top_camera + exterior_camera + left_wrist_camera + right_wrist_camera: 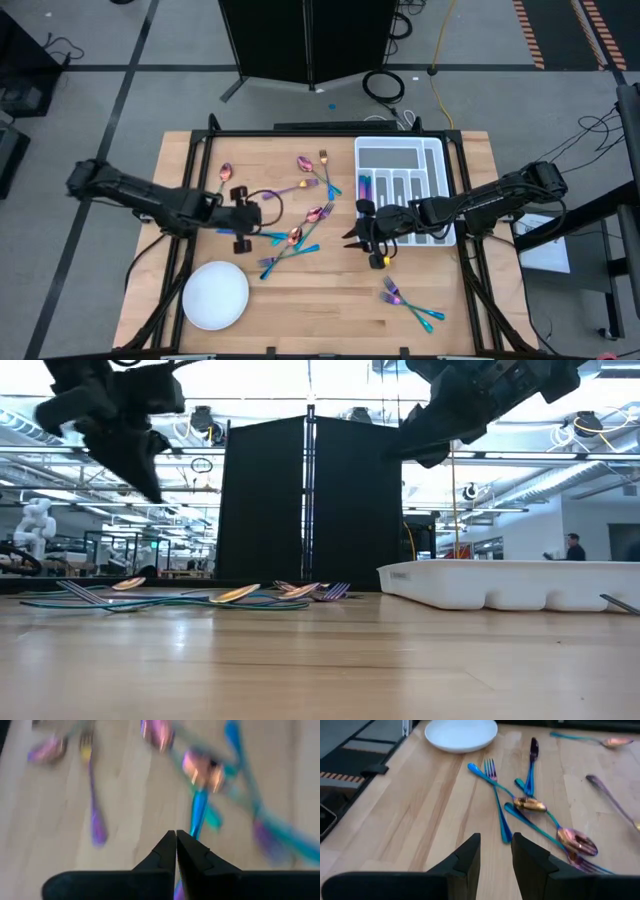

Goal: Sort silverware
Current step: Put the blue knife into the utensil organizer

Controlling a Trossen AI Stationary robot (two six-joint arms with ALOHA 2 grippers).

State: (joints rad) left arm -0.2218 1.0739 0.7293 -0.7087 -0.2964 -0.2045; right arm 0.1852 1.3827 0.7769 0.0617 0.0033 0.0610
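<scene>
Silverware (300, 235) lies loose on the table (330, 300) — mostly in a crossed heap at the middle, between the two arms.

The left gripper (262, 214) hangs above the heap's near edge, fingertips pressed together, and it seems to hold nothing. A blue handle (198, 812) lies just ahead, its long axis running straight away from the tips. The right gripper (350, 238) waits narrow and empty beside the tray (400, 150) — the left arm is nearer.
</scene>
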